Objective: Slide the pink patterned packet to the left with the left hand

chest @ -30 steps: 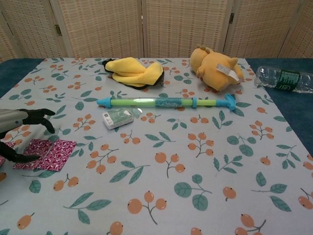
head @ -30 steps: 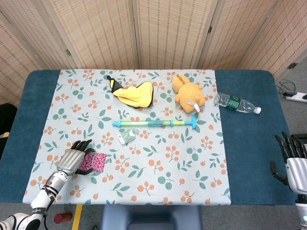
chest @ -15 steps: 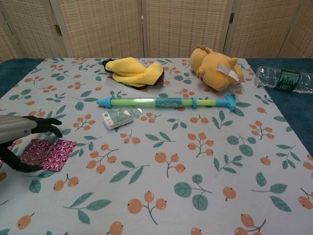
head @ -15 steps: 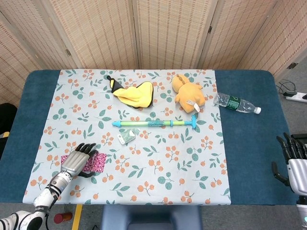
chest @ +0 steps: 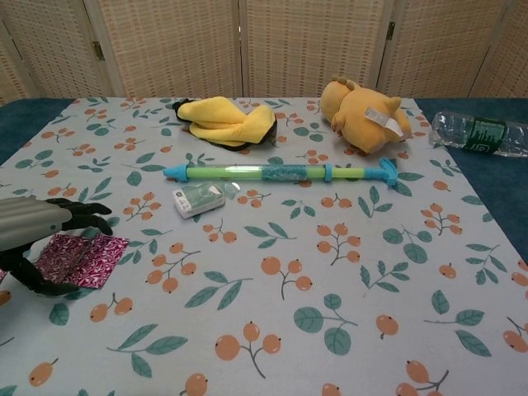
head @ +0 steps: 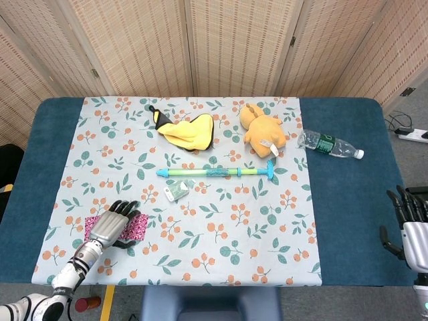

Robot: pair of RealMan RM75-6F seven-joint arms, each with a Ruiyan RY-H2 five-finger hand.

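left hand point(head: 112, 227) has crept further over the pink patterned packet point(head: 132, 227) | fingers curved and open astride it, near the cloth's front-left edge | right hand point(head: 409, 224) off to the side, fingers apart, empty

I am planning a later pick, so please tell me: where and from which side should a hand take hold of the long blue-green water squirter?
Grip the water squirter around its slim middle tube, coming from above with the fingers closing across it, front to back. It lies flat, left to right, its T-handle at the right end. The small packet lies close before the left part, so mid-tube seems safer.
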